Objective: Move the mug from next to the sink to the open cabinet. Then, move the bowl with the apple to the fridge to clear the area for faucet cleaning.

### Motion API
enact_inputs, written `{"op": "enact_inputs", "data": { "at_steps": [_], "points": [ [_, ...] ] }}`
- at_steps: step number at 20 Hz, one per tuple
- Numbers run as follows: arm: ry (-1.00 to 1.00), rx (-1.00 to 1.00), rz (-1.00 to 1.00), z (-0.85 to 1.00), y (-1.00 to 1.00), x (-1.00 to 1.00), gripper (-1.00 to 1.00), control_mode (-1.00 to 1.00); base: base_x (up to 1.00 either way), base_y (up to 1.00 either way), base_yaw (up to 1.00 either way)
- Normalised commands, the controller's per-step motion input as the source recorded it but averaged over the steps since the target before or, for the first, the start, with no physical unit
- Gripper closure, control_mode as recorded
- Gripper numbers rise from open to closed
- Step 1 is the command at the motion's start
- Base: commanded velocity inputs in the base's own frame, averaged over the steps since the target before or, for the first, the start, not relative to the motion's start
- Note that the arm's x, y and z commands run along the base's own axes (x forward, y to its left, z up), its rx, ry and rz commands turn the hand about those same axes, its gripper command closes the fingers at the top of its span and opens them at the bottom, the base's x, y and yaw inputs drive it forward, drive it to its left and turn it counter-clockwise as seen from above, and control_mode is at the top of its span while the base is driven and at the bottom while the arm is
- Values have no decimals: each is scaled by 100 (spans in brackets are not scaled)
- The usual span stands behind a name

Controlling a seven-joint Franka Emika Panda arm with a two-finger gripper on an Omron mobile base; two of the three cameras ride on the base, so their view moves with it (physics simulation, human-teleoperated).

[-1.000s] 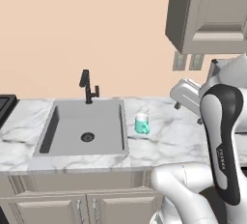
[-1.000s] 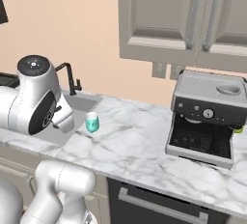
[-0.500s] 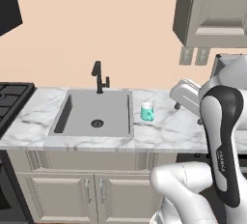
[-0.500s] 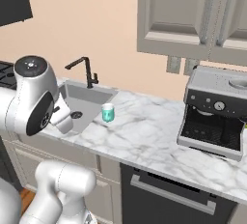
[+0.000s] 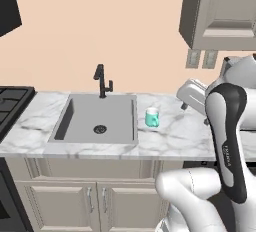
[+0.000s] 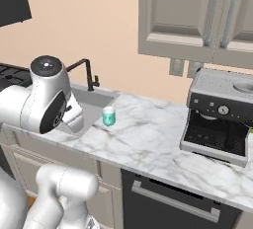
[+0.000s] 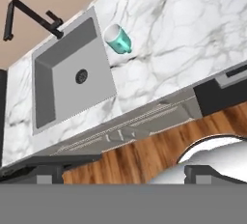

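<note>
Risk ahead: pincer (image 7: 123, 172) spread wide and far back from the desk (image 5: 185, 138), so a hasty reach could knock the teal mug (image 5: 152, 117) into the sink (image 5: 97, 118) or clip the black faucet (image 5: 102, 80). Mug small, cylindrical, upright, 1 handle, just beside the sink's right rim, well short of the desk's front edge

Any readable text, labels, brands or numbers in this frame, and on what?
None can be read.
Robot arm: a small dark vertical marking on the white link, too blurred to read.
Coffee machine: a round dial and small knobs, no legible lettering.
Mug, sink, faucet, wall outlets: no text on them.
</note>
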Motion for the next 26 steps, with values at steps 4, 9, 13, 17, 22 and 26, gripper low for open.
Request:
{"op": "enact_inputs", "data": {
  "at_steps": [4,9,13,17,22,26],
  "points": [
    [0,-3,19,-28,-26,100,-100,-100,0,0,0],
    [5,-14,28,-59,-11,100,-100,-100,0,0,0],
    [29,-33,23,-100,19,100,-100,-100,0,0,0],
    [30,-36,9,-100,14,100,-100,-100,0,0,0],
    [5,-10,2,-68,3,84,-100,-100,0,0,0],
    [-5,5,0,-18,-25,64,-100,-100,0,0,0]
  ]
}}
